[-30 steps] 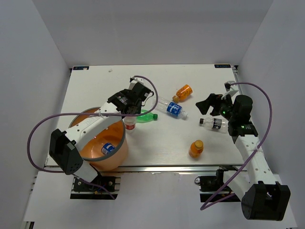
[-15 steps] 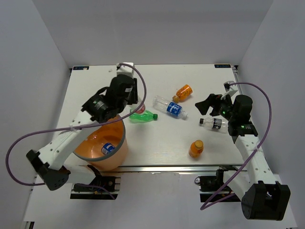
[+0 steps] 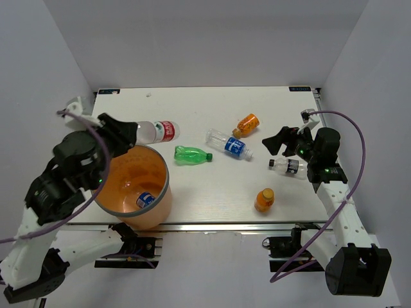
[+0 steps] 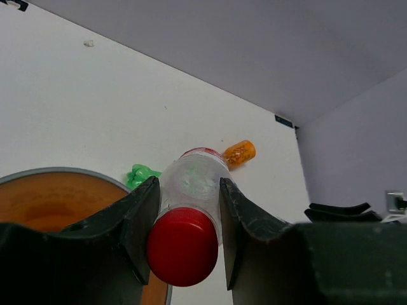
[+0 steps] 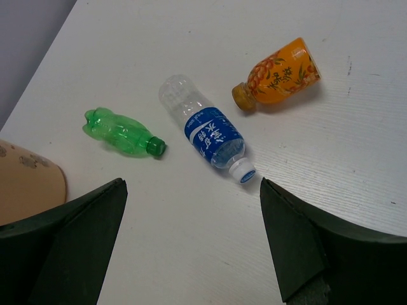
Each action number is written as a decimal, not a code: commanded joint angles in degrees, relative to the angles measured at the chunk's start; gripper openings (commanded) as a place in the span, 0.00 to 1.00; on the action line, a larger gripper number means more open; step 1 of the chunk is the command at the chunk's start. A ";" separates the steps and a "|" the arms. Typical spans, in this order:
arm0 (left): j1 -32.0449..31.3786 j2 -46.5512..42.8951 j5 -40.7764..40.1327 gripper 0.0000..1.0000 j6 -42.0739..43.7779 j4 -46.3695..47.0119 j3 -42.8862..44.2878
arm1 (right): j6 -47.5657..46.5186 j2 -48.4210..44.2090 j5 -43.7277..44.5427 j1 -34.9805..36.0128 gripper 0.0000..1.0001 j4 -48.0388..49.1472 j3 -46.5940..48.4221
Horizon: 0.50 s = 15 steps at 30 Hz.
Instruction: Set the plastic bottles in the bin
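Carrying a bottle to the bin looks like the step in hand. The left gripper is pinching the red-cap bottle at its neck, fingers pressing on either side just behind the cap. It is holding the bottle level just beyond the bin's far rim, not yet over the opening. Next, I judge, it is going to need to bring the bottle over the wide mouth and spread its fingers. The thin clear plastic looks light and slick, so it should be dropping freely.

The bin is showing smooth orange walls under a grey rim, and a binned bottle with a blue label is lying inside. Right of the bin, a lobed green bottle, a clear blue-label bottle and a squat orange bottle are lying on their sides. A second orange bottle seems to be standing. Farthest from the bin, the black-cap bottle is lying beside the right gripper, whose fingers are spreading wide around nothing.
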 commanded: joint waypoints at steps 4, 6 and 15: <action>-0.15 -8.92 -2.77 0.07 -10.92 -12.36 1.05 | 0.39 0.82 -2.07 -0.18 0.89 2.45 2.03; -0.15 -10.15 -4.44 0.07 -13.55 -16.05 0.00 | 0.48 1.09 -2.43 -0.18 0.89 2.54 2.03; -0.24 -10.51 -4.89 0.18 -18.23 -24.49 -1.50 | -0.22 1.53 -2.34 -0.18 0.89 2.71 1.94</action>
